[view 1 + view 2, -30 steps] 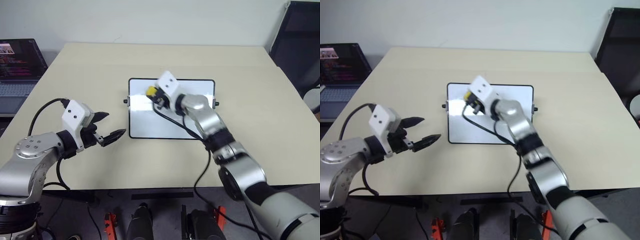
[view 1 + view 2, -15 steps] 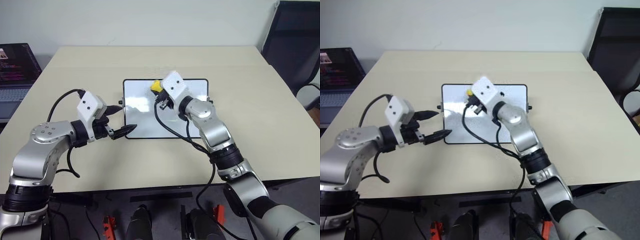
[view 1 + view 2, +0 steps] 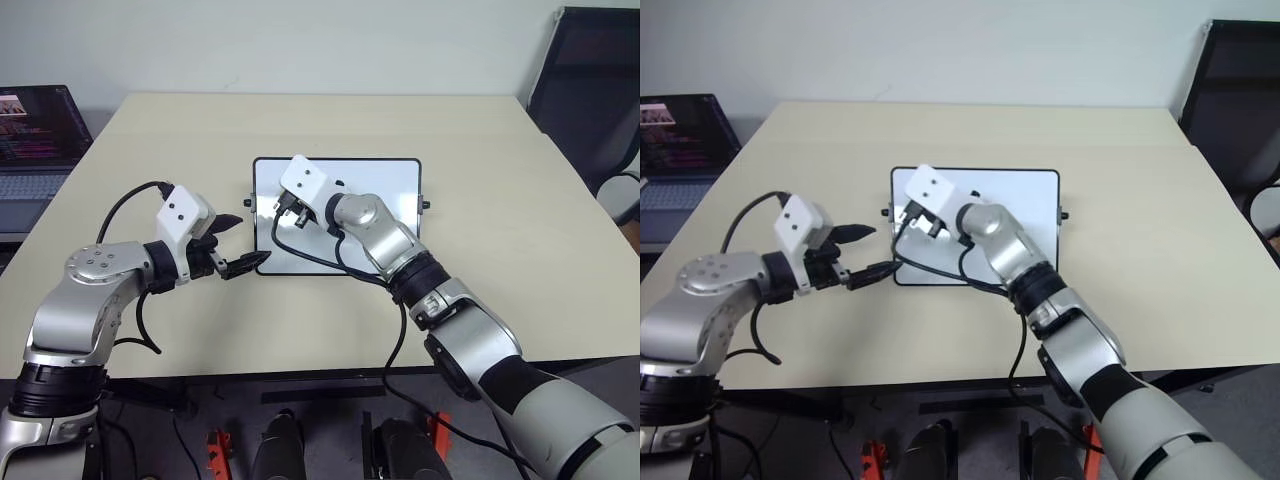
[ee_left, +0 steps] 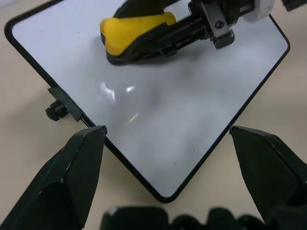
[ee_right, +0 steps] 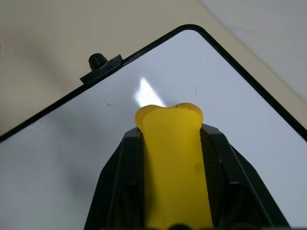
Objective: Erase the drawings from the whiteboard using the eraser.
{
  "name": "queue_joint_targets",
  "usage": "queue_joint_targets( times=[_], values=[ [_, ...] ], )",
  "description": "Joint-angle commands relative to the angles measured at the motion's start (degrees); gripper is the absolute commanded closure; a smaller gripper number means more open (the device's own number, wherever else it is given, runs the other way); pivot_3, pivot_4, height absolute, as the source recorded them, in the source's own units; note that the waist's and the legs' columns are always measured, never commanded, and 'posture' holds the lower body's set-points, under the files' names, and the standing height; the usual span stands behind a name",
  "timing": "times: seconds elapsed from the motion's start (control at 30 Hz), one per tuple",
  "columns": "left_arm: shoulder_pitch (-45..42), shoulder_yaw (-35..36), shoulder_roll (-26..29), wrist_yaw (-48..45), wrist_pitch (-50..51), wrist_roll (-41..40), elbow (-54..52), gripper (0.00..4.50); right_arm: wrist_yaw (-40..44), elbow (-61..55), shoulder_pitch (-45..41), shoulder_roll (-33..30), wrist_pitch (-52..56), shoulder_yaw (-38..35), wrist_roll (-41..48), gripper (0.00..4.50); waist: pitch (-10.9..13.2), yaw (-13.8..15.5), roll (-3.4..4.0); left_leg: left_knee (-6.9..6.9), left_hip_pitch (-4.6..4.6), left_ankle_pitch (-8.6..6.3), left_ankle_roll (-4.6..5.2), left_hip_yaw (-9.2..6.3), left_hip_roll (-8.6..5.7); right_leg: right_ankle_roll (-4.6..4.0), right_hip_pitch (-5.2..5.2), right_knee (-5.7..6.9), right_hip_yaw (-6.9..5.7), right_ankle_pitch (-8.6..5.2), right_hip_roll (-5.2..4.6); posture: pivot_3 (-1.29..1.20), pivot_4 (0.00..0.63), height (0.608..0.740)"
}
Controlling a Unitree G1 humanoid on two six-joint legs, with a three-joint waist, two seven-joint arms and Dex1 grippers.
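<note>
The whiteboard (image 3: 375, 225) lies flat in the middle of the table, a black knob (image 5: 98, 60) on its short side. My right gripper (image 3: 285, 208) is shut on the yellow eraser (image 4: 134, 33), whose dark underside rests on the board's left part near that knob. The eraser (image 5: 173, 158) sticks out between the two black fingers. My left gripper (image 3: 247, 241) stands open at the board's near left corner, with nothing between its fingers (image 4: 72, 177). The drawings are out of view; the bare board surface carries just faint specks and a grey smear.
An open laptop (image 3: 35, 130) sits off the table's left side. A black chair (image 3: 590, 90) stands at the back right. My right wrist's black cable (image 3: 330, 262) loops over the board's near edge. Bare table (image 3: 520, 230) lies right of the board.
My right gripper has slid left across the board with the eraser, from the upper middle to the left part. The left gripper holds near the board's left corner. The camera shifted.
</note>
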Motion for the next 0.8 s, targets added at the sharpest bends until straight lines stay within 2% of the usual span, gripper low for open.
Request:
queue_joint_targets(
  times=[0.03,0.1,0.17,0.3,0.47,0.53,0.8],
  values=[
    [0.4,1.8,0.7,0.1,-0.4,0.0,-2.0,0.00,5.1,1.4,1.6,-1.9,3.1,-0.5,1.1,3.31,0.0,0.1,0.00,0.00,0.01,0.00,0.00,-0.01,-0.01,0.00,0.02,0.01,-0.01,0.00,0.00,0.00,0.150,0.740],
    [0.6,1.8,0.7,0.2,-0.5,0.0,-2.0,0.00,9.6,-0.5,2.9,-2.8,4.4,0.7,1.5,3.31,0.0,0.1,-0.01,0.04,0.01,0.00,0.00,-0.01,-0.02,0.00,0.05,0.01,0.00,0.00,-0.01,0.00,0.150,0.740],
    [0.5,1.7,0.6,0.2,-0.5,0.0,-1.9,0.00,10.4,-1.7,3.0,-3.2,3.5,0.7,1.4,3.31,0.0,0.1,-0.02,0.05,0.04,0.00,0.00,-0.02,-0.02,0.00,0.08,0.03,-0.01,0.00,-0.01,0.00,0.150,0.740],
    [0.1,1.4,0.4,0.1,-0.8,0.1,-1.4,0.00,-3.0,2.5,-1.6,-2.2,-3.7,-4.1,1.1,3.31,0.0,0.1,0.00,0.05,0.07,0.00,0.00,-0.05,-0.01,0.00,0.05,0.12,-0.02,0.00,0.01,0.00,0.150,0.740],
    [0.0,1.2,0.3,0.0,-1.0,0.2,-1.2,0.00,-5.9,6.0,-3.3,-1.2,-6.6,-4.4,1.1,3.31,0.0,0.1,-0.01,0.00,0.01,-0.01,0.00,-0.03,-0.03,0.00,0.04,-0.02,-0.01,0.00,-0.02,0.00,0.150,0.740],
    [0.1,1.3,0.3,0.1,-1.0,0.2,-1.4,0.00,-5.3,6.8,-3.1,-1.0,-6.4,-3.6,0.5,3.31,0.0,0.0,-0.01,-0.06,0.01,-0.01,0.00,-0.02,-0.03,0.00,0.03,-0.05,-0.01,-0.02,-0.01,0.00,0.150,0.740],
    [0.4,1.5,0.3,0.1,-1.2,0.2,-1.2,0.00,6.4,1.5,2.7,-4.2,-2.6,4.0,-3.8,3.31,0.0,0.0,-0.01,-0.01,0.03,-0.01,0.00,-0.02,-0.02,0.01,0.05,0.02,-0.01,-0.05,-0.01,0.00,0.150,0.740]
  ],
)
